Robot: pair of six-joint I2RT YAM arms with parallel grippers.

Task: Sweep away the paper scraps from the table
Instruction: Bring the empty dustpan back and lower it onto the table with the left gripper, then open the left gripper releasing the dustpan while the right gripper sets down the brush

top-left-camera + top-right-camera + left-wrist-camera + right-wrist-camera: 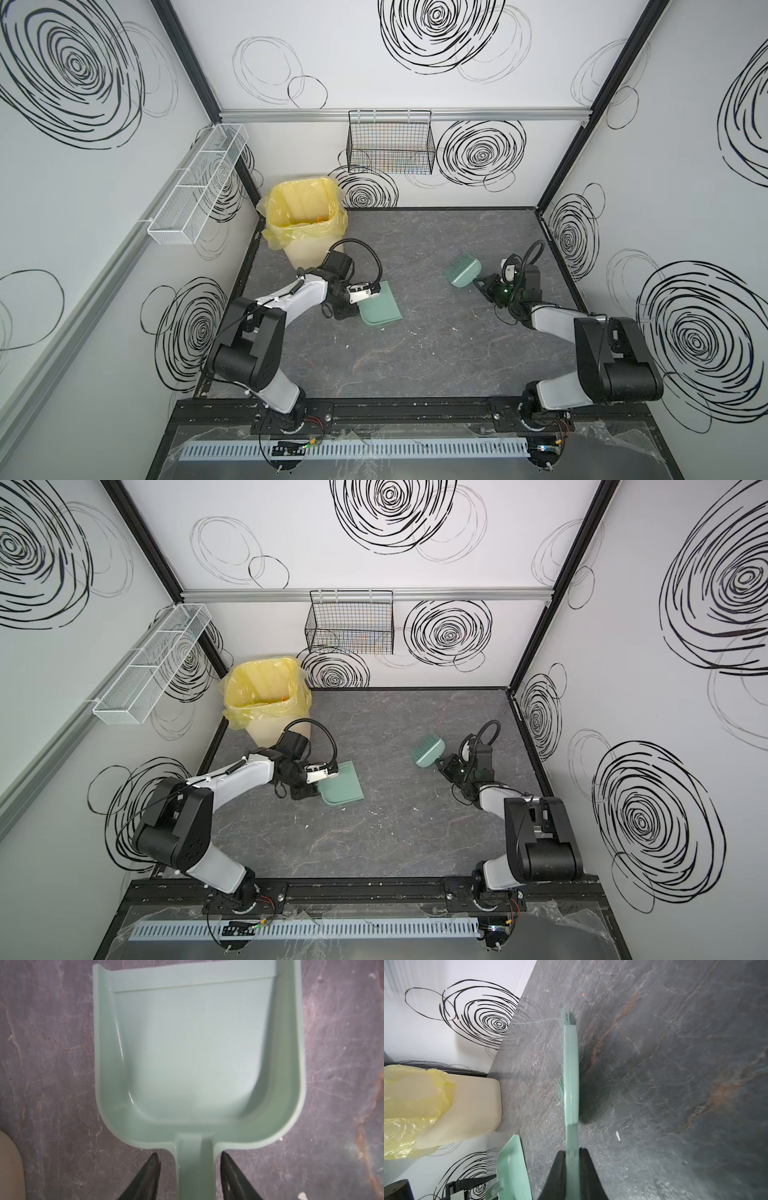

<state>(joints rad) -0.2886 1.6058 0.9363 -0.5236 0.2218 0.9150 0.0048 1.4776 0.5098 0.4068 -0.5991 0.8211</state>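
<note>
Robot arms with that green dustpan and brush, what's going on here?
It's a clean-up job. The left gripper straddles the handle of the dustpan with its jaws open, not gripping. The dustpan lies flat and empty on the table. The right gripper is shut on the brush, holding it over the table's right side. No paper wads show on the table, only tiny flecks. An orange paper scrap shows inside the yellow-lined bin at the back left.

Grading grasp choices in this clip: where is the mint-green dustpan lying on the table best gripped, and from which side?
Likely by the handle, from the handle end opposite the open lip, jaws on its two sides. The dustpan lies flat, hollow up, and its body looks too wide; the handle is narrow. The left gripper stands open around it.
</note>
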